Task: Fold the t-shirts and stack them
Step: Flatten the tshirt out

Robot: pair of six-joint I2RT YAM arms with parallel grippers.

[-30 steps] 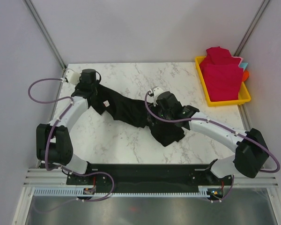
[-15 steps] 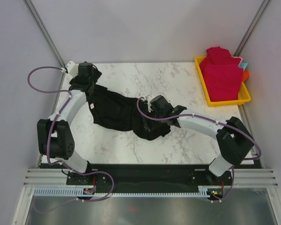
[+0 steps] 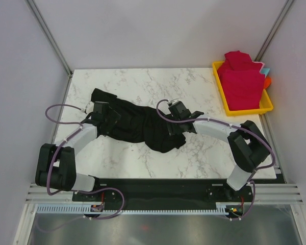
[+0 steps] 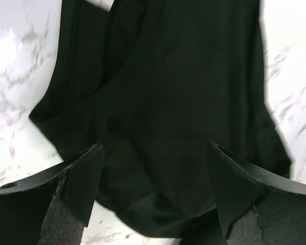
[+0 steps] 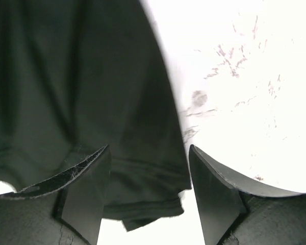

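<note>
1. Cloth fills the middle of the top view. The black t-shirt [image 3: 137, 125] lies crumpled across the marble table [image 3: 143, 81], with the left gripper [image 3: 108, 118] over its left end and the right gripper [image 3: 172, 125] over its right end. Bare marble lies beyond both grippers, toward the far edge and the near edge. Well off to the right gripper's outer side, at the table's far corner, the red t-shirts [image 3: 242, 81] sit piled in the yellow tray [image 3: 245, 111].

2. In the left wrist view, the left gripper [image 4: 155, 148] stands wide, its fingers [image 4: 81, 178] clamping nothing. The black t-shirt [image 4: 183, 92] spreads below and ahead of them. The cloth's left edge runs just outside the left finger, and its right edge just outside the right one. A rounded hem sits between the fingers, close to the camera. Bare table [image 4: 10, 61] shows past both edges.

3. In the right wrist view, the right gripper [image 5: 149, 149] is also spread, with nothing pinched. The black t-shirt [image 5: 66, 76] lies under the left finger and on to its left. Its side edge runs from ahead down to just inside the right finger. Its stitched hem lies across the gap between the fingers. Ahead and to the right of the gripper, the table [image 5: 245, 102] is bare marble.
</note>
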